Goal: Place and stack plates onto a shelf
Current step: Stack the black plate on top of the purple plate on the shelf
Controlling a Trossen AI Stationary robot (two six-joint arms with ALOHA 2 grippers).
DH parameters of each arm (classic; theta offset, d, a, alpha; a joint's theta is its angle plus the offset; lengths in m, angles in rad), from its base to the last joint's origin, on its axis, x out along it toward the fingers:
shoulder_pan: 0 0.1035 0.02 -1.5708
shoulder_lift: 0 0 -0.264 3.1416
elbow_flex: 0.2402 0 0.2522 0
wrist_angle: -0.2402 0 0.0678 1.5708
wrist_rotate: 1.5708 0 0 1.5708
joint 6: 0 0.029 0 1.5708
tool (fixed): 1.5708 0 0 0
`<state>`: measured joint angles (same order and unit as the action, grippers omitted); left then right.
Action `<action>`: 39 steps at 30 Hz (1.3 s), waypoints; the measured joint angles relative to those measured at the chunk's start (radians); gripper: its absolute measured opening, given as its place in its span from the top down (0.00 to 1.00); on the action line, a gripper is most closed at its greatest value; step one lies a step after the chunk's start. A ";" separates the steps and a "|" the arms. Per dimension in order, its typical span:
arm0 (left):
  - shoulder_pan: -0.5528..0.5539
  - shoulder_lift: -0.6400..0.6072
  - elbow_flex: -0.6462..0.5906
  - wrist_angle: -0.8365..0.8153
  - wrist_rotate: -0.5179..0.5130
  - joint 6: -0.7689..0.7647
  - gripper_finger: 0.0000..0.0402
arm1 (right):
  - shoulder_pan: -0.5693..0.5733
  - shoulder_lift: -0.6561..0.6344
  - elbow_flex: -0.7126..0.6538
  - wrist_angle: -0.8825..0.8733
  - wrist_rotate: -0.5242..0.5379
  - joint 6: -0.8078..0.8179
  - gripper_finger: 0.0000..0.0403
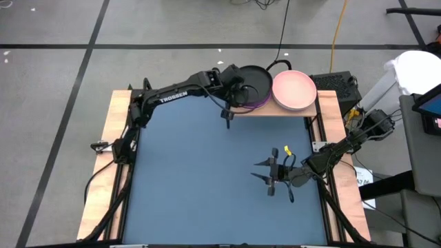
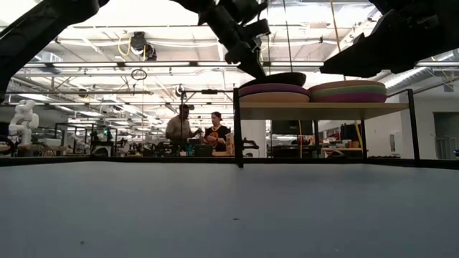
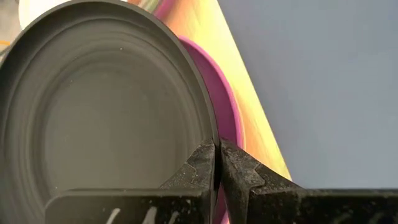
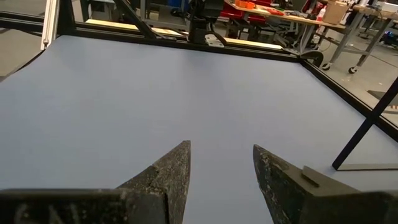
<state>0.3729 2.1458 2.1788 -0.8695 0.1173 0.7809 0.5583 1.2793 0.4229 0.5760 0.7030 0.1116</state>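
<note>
Shelf is the landmark, sitting at the far edge of the blue surface. High view: left gripper is at the shelf's left end, jaws clenched on the rim of a dark grey plate that tops a stack w/ a purple plate peeking out beneath. Pink plate tops the stack on the shelf's right half. Right gripper hangs over the surface well away from the shelf, nearer the right side, jaws released, holding nothing.

Low view: shelf board up on thin dark legs; left stack shows the dark plate tilted atop purple and a pale plate; right stack shows several rims, pink over purple. People visible in the room beyond.

Left wrist view: jaws pinched tight on the grey plate's rim, purple plate edge right under it.

Right wrist view: jaws apart, only bare blue surface between them.
</note>
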 joint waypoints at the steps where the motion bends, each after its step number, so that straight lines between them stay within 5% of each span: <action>1: 0.000 0.001 0.000 -0.002 -0.006 0.000 0.95 | 0.000 0.000 0.000 0.000 0.000 0.000 0.61; 22: -0.002 0.001 0.000 -0.015 -0.013 -0.026 0.94 | 0.000 0.000 0.000 -0.001 0.000 -0.001 0.61; 32: -0.003 0.000 0.000 0.010 -0.012 -0.068 0.68 | 0.000 0.000 0.000 -0.001 0.000 -0.001 0.61; 39: -0.007 -0.046 0.000 -0.007 -0.044 -0.120 0.63 | 0.000 0.000 0.000 -0.001 -0.001 -0.001 0.61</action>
<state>0.3660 2.0996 2.1784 -0.8769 0.0734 0.6612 0.5583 1.2793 0.4229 0.5755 0.7025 0.1108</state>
